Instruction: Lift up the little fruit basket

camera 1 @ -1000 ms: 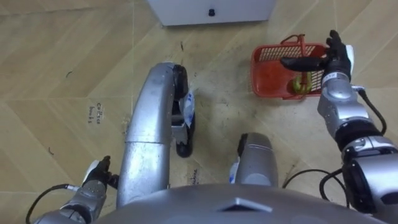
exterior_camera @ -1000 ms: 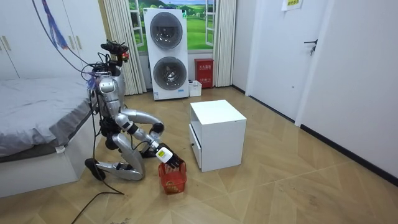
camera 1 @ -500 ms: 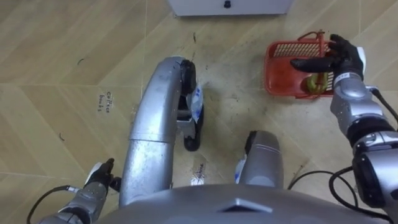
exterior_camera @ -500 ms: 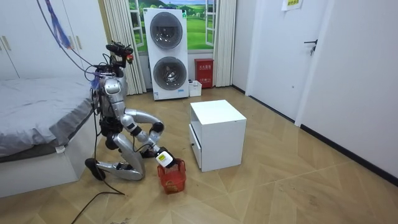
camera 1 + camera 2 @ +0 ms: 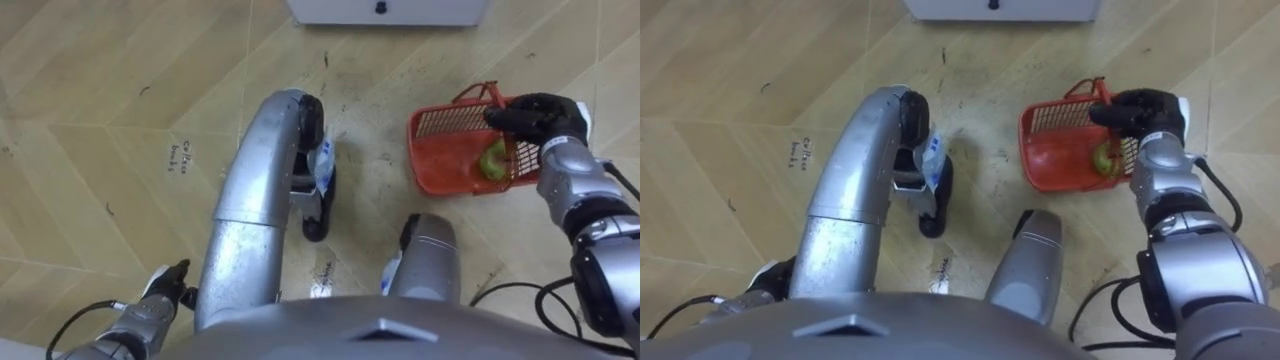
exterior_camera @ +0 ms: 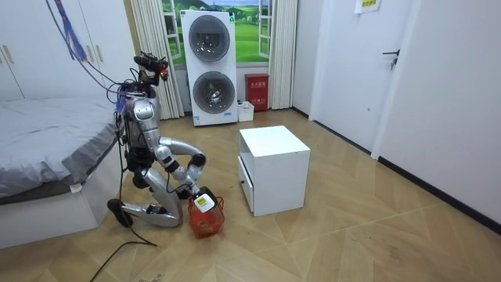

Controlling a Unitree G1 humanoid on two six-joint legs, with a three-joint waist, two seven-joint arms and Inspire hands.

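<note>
A red plastic fruit basket [image 5: 447, 160] rests on the wood floor ahead of me to the right, tipped toward me, with a green fruit [image 5: 492, 162] inside. My right hand [image 5: 535, 118] is over its far right rim, dark fingers curled round the red handle [image 5: 478, 92]. In the room view I kneel on the floor, and that hand [image 6: 202, 203] sits on top of the basket [image 6: 206, 221] by my knees. Low at my left side, my left hand [image 5: 155, 305] hangs with relaxed fingers and holds nothing.
A white cabinet [image 6: 272, 168] with a drawer stands just beyond the basket; its front edge [image 5: 390, 10] shows at the top of the eye view. A bed [image 6: 47, 149] is behind me and stacked washing machines [image 6: 210, 66] stand by the far wall.
My right hand's fingers went from straight over the handle to curled round it. The basket has tipped and slid toward my knees, to the room view's left.
</note>
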